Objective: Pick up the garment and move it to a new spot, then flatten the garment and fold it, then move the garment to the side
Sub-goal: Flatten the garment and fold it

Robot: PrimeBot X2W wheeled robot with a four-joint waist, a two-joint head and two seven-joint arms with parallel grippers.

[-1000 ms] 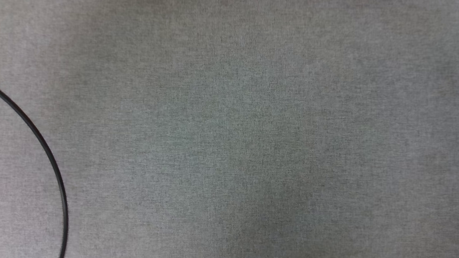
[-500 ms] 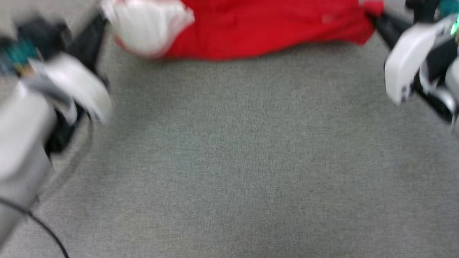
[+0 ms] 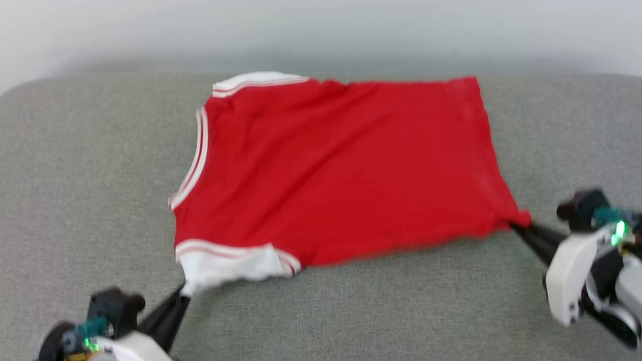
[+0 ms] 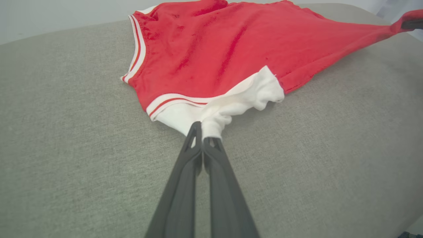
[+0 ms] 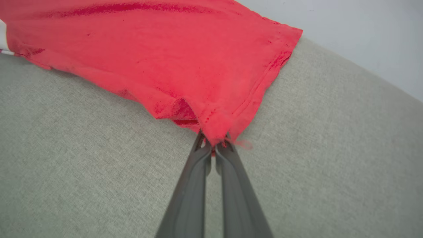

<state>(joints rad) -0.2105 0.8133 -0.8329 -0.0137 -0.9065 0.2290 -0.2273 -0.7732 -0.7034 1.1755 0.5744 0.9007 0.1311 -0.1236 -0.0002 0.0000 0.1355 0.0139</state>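
The garment (image 3: 337, 170) is a red jersey shirt with white sleeves and striped trim, spread plain red side up on the grey cushioned surface (image 3: 75, 182). My left gripper (image 3: 182, 294) is shut on the near white sleeve (image 4: 214, 115) at the lower left. My right gripper (image 3: 514, 226) is shut on the red hem corner (image 5: 214, 132) at the right. The cloth is stretched between the two grips and its near edge is lifted slightly off the surface. No print shows on the upturned side.
The grey surface (image 4: 66, 148) extends around the garment on all sides, with a rounded far edge against a pale wall (image 3: 326, 26). Open fabric lies in front of the shirt, between my two arms.
The head camera has tilted up from bare grey fabric to the whole garment. Both grippers and the shirt now sit lower and nearer the middle of the view, still gripped.
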